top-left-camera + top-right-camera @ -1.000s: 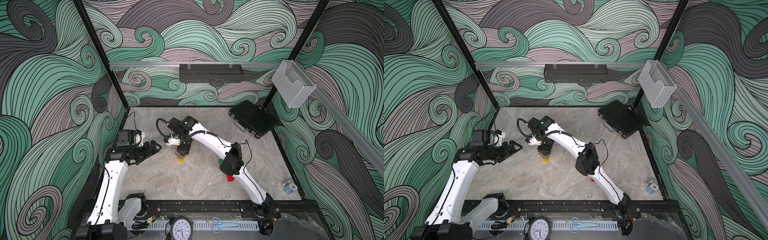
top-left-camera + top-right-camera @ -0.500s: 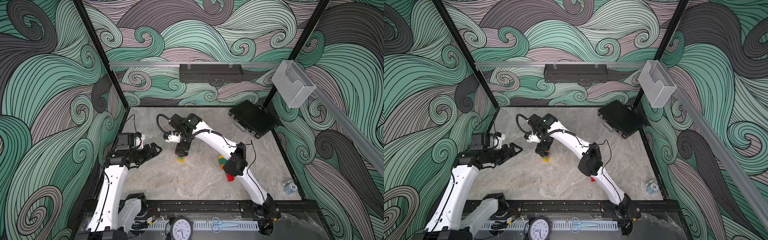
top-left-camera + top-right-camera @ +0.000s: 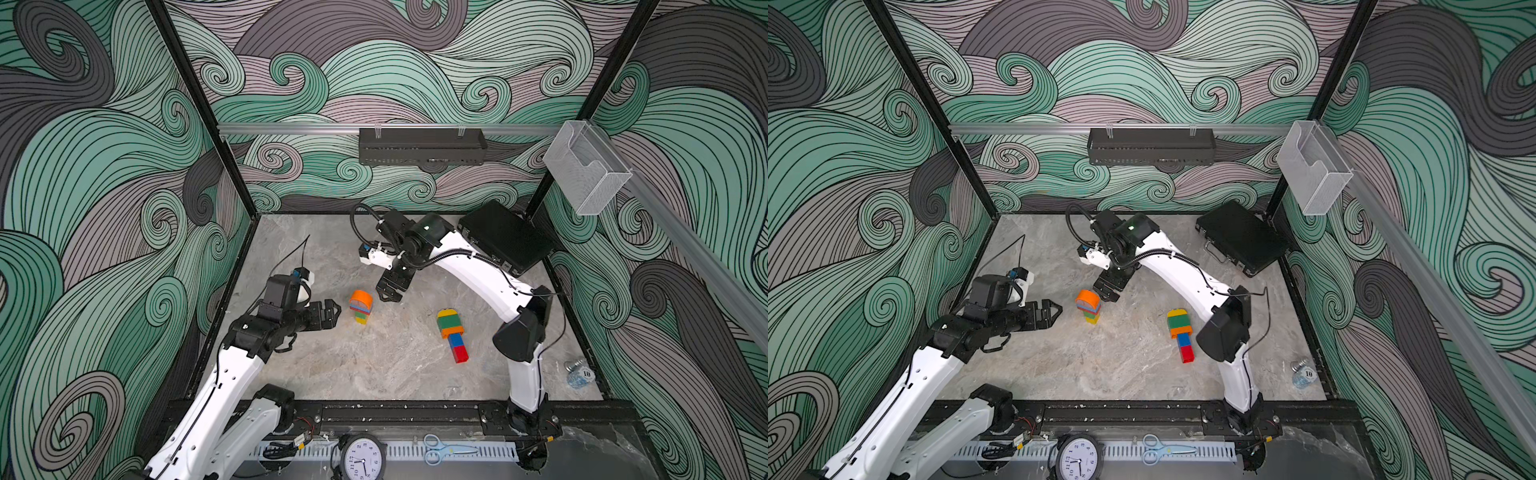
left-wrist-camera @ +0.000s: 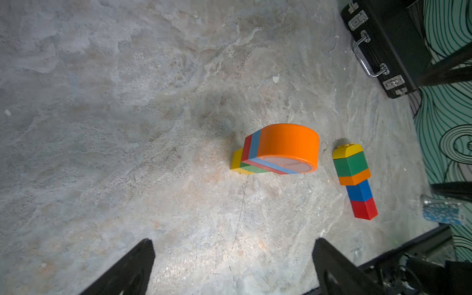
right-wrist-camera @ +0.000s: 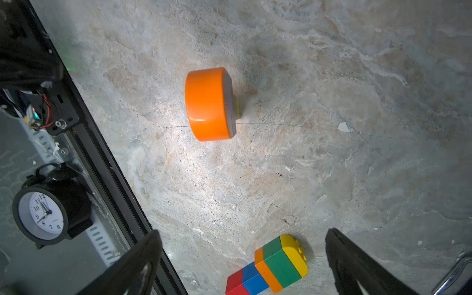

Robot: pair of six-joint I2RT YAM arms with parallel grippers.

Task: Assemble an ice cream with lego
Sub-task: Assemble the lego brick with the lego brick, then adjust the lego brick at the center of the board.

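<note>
A lego stack (image 3: 360, 305) (image 3: 1088, 305) with an orange round top over blue, red, green and yellow layers stands upright on the table, and nothing touches it. It also shows in the left wrist view (image 4: 281, 149) and in the right wrist view (image 5: 209, 103). A second lego stack (image 3: 451, 334) (image 3: 1180, 334) (image 4: 353, 178) (image 5: 273, 265) lies flat to its right: yellow round top, green, orange, blue, red. My left gripper (image 3: 334, 311) (image 3: 1057, 311) (image 4: 233, 242) hovers open just left of the standing stack. My right gripper (image 3: 388, 293) (image 3: 1108, 293) (image 5: 244, 232) hangs open just behind and right of it, empty.
A black case (image 3: 505, 237) lies at the back right corner. A small bottle (image 3: 579, 374) sits at the right edge. A clock (image 3: 362, 457) and scissors (image 3: 440, 449) lie beyond the front rail. My right arm's elbow (image 3: 521, 332) hangs right of the lying stack.
My right gripper has opened, let go of the orange-topped stack and drawn back from it. Its elbow swung right, uncovering the lying stack. The left jaws spread wider.
</note>
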